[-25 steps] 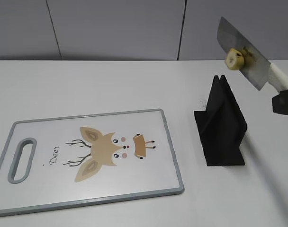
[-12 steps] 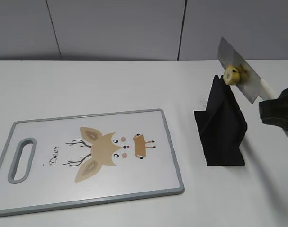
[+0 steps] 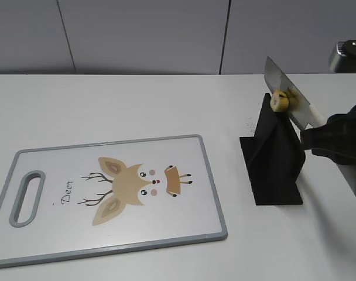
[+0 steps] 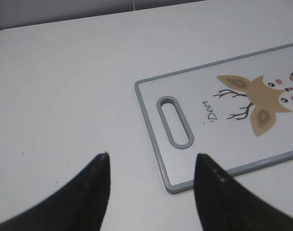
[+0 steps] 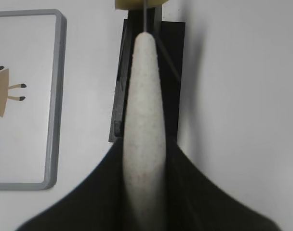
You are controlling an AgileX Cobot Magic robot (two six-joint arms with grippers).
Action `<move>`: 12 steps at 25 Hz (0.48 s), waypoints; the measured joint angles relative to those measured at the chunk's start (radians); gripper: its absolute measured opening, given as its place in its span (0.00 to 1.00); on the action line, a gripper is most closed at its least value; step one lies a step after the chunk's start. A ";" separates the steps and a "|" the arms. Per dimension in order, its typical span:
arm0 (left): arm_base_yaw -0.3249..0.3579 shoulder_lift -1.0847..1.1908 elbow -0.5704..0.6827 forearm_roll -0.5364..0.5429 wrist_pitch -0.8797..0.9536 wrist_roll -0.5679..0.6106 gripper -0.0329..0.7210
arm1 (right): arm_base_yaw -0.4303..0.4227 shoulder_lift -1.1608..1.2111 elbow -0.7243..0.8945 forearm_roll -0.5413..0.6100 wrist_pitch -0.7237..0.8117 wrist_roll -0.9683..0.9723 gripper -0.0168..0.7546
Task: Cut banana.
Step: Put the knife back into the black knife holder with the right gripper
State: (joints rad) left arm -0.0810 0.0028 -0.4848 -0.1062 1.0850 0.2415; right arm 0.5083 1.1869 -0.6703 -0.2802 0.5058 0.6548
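My right gripper (image 3: 333,140) is shut on the white handle (image 5: 144,120) of a knife (image 3: 283,88). The blade slants down over the slot of the black knife stand (image 3: 274,158). A slice of banana (image 3: 279,101) sticks to the blade's side; it also shows at the top of the right wrist view (image 5: 137,4). The cutting board (image 3: 116,196) with a deer picture lies at the left, with no banana on it. My left gripper (image 4: 151,161) is open and empty above the table, near the board's handle end (image 4: 174,121).
The knife stand (image 5: 146,77) stands to the right of the board's edge (image 5: 55,96). A grey wall runs behind the white table (image 3: 137,105). Part of my right arm shows at the far right (image 3: 348,55).
The knife has come down and to the left, from high above the stand to its slot, with the banana slice still stuck to the blade. My right gripper has moved further into view.
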 joint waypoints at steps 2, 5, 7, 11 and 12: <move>0.000 0.000 0.000 0.000 0.000 0.000 0.74 | 0.000 0.006 0.000 0.004 -0.002 0.006 0.24; 0.000 0.000 0.000 0.000 0.000 0.000 0.74 | 0.000 0.021 0.000 0.023 -0.005 0.008 0.24; 0.000 0.000 0.000 0.000 0.000 0.000 0.74 | 0.000 0.034 -0.001 0.030 -0.010 0.009 0.24; 0.000 0.000 0.000 0.000 0.000 0.000 0.74 | 0.000 0.080 -0.001 0.045 -0.013 0.009 0.24; 0.000 0.000 0.000 0.000 0.000 0.000 0.74 | 0.000 0.091 -0.001 0.052 -0.011 0.009 0.24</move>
State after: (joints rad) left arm -0.0810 0.0028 -0.4848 -0.1062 1.0850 0.2415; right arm 0.5083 1.2779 -0.6712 -0.2278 0.4944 0.6643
